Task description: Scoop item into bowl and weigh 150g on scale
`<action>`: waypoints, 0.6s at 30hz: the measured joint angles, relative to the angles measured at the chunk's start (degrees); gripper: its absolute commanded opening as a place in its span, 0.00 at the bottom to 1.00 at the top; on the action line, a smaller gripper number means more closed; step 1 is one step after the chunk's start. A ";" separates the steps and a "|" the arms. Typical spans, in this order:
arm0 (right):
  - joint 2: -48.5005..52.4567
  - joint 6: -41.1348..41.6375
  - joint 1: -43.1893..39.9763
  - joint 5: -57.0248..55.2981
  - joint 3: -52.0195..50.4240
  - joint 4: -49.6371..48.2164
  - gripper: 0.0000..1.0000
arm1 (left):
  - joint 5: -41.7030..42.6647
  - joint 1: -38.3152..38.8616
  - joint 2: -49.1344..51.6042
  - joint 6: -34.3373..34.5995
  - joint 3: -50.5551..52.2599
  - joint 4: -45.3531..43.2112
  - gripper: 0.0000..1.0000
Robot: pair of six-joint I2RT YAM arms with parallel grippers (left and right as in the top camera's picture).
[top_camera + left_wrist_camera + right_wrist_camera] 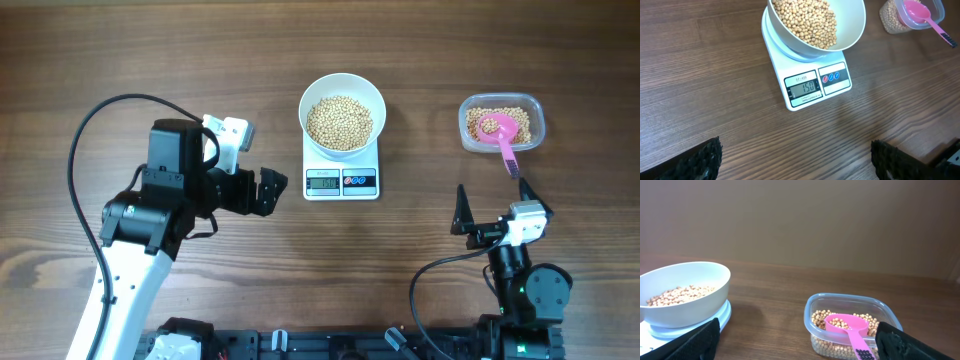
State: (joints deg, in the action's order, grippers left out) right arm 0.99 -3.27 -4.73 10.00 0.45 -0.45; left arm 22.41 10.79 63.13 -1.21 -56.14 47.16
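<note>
Beans point(340, 122) — small, hard, likely quick to roll — sit in the bowl point(312, 96) on the scale point(341, 183), upper centre; handle them by the scoop point(503, 140), gripped at its stem. Left gripper point(274, 191) and right gripper point(493, 201) gape, empty.

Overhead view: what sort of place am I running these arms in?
Probably a robot test bench, not a kitchen: a wood-grain table, a left arm and right arm mounted at its edge, and only a scale, a bowl of beans and a tub with a pink scoop laid out.
</note>
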 measured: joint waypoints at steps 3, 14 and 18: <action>0.00 0.00 0.00 0.00 0.00 0.00 1.00 | 0.00 0.00 0.00 -0.02 0.02 0.09 1.00; 0.00 0.15 0.00 0.00 -0.02 0.00 1.00 | 0.00 0.00 0.00 0.00 0.00 0.42 0.94; 0.00 0.15 0.00 0.00 0.00 0.00 1.00 | 0.00 0.00 0.00 -0.02 0.00 1.62 1.00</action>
State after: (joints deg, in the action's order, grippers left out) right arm 0.99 -3.11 -4.73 10.00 0.45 -0.45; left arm 22.41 10.79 63.13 -1.23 -56.14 48.77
